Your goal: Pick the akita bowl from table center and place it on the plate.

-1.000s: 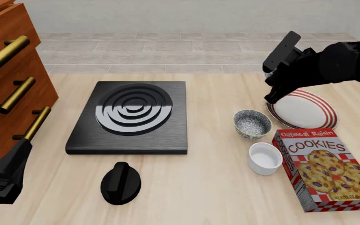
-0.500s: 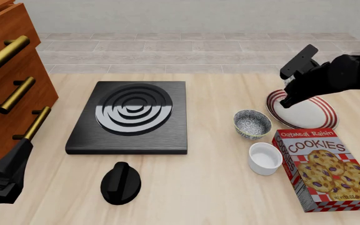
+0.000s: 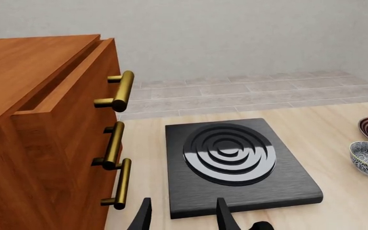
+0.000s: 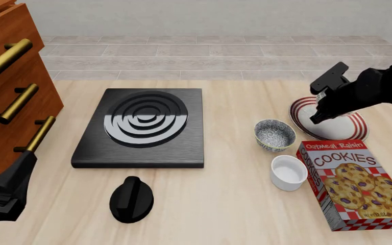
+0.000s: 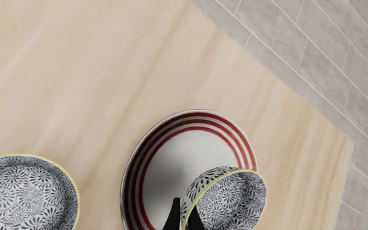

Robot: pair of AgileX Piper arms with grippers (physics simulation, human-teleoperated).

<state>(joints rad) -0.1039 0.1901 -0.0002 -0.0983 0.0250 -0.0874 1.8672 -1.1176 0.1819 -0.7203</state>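
My right hand (image 5: 181,221) pinches the pale rim of the akita bowl (image 5: 225,200), thin black fingers one on each side of the wall. The bowl is round, speckled grey-white inside, and hangs just over the plate (image 5: 171,158), a glossy white disc with three red concentric rings; I cannot tell whether bowl and plate touch. In the front view the dark arm covers the bowl above the plate (image 4: 349,125). A near-identical bowl (image 4: 274,135) stands on the pale wood-grain tabletop (image 4: 223,204) nearby, a plain white bowl (image 4: 289,172) and a printed cookie box (image 4: 356,181) further off. My left hand (image 3: 182,215) has its black fingers spread and empty, facing a brushed black slab with glossy raised rings (image 3: 232,160) beside a wooden drawer unit with brass bar handles (image 3: 56,143).
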